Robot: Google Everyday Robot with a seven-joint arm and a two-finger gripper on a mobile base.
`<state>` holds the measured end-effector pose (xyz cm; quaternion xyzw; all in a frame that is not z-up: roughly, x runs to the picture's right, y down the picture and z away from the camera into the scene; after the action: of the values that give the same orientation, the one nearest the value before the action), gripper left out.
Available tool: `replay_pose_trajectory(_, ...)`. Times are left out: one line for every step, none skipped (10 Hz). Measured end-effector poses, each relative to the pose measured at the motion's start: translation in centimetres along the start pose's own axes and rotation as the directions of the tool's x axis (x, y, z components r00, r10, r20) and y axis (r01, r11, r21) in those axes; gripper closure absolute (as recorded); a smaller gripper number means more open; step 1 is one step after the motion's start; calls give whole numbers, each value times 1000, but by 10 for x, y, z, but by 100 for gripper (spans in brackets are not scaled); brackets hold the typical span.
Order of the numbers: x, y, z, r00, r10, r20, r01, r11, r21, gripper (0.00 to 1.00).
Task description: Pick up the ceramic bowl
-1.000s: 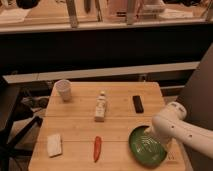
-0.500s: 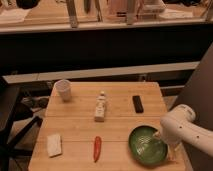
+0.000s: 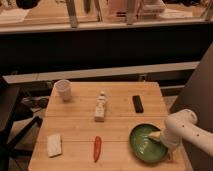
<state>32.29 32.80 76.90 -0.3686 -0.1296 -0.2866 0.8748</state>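
The ceramic bowl (image 3: 145,143) is a wide, shallow, glossy green bowl at the front right corner of the wooden table (image 3: 80,132). My white arm comes in from the right. The gripper (image 3: 161,138) is at the bowl's right rim, over its inside edge. The wrist covers the rim there.
A small white cup (image 3: 63,90) stands at the back left. A small white bottle (image 3: 101,106) stands mid-table. A black rectangular object (image 3: 137,103) lies at the back right. A red chili pepper (image 3: 97,148) and a white sponge (image 3: 54,144) lie near the front edge.
The arm has drawn back to the right and down, uncovering most of the bowl. The bowl has shifted slightly toward the back, and the other items have not moved.
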Motion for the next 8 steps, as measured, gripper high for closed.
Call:
replay_pose_trajectory(-1, 0, 0, 1000, 1, 1, -1, 1000, 0, 23)
replay_pose_trajectory(-1, -1, 0, 1000, 1, 0, -1, 1000, 1, 29)
replay_pose_trajectory(-1, -1, -1, 1000, 0, 0, 0, 1000, 1, 39)
replay_pose_trajectory(-1, -1, -2, 1000, 1, 0, -1, 1000, 2, 51)
replay_pose_trajectory(-1, -1, -4, 1000, 1, 0, -1, 1000, 2, 61)
replay_pose_trajectory(-1, 1, -6, 1000, 5, 0, -5, 1000, 0, 72)
replay_pose_trajectory(0, 3, -7, 1000, 6, 0, -6, 1000, -2, 79)
replay_pose_trajectory(0, 4, -9, 1000, 4, -1, -4, 1000, -5, 86)
